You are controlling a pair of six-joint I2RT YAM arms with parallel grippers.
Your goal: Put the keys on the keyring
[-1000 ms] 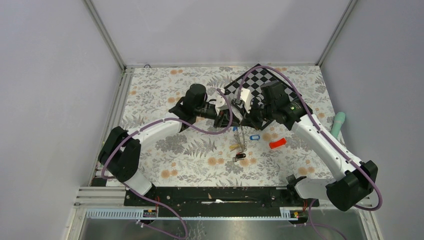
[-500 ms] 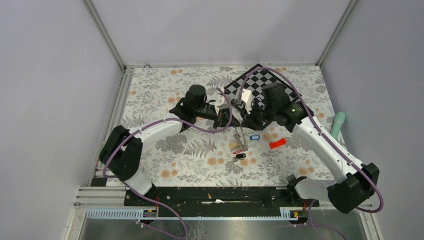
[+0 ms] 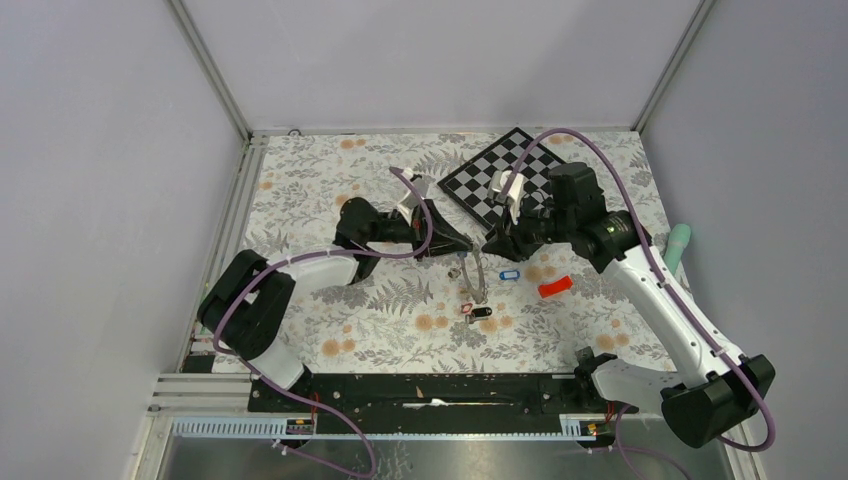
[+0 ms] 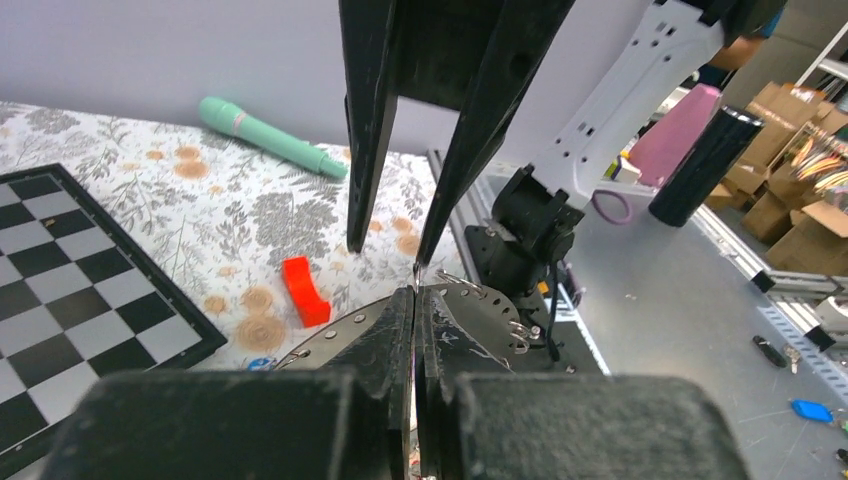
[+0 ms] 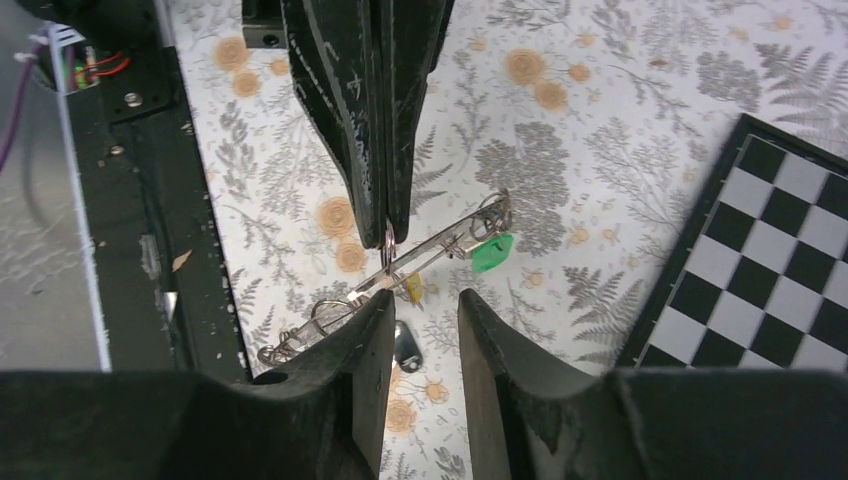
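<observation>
The left jaws are pinched shut on the keyring, a flat grey metal ring edged with small holes and wire loops, held just in front of the chequered board. An oval green-tagged key and a yellow-tagged key lie against the ring. The right jaws stand apart, empty, facing the ring.

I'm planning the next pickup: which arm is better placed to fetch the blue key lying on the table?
Right. The right gripper is open and free, and the blue key lies on its side of the table. The left gripper is shut on the keyring, so it is busy.
</observation>
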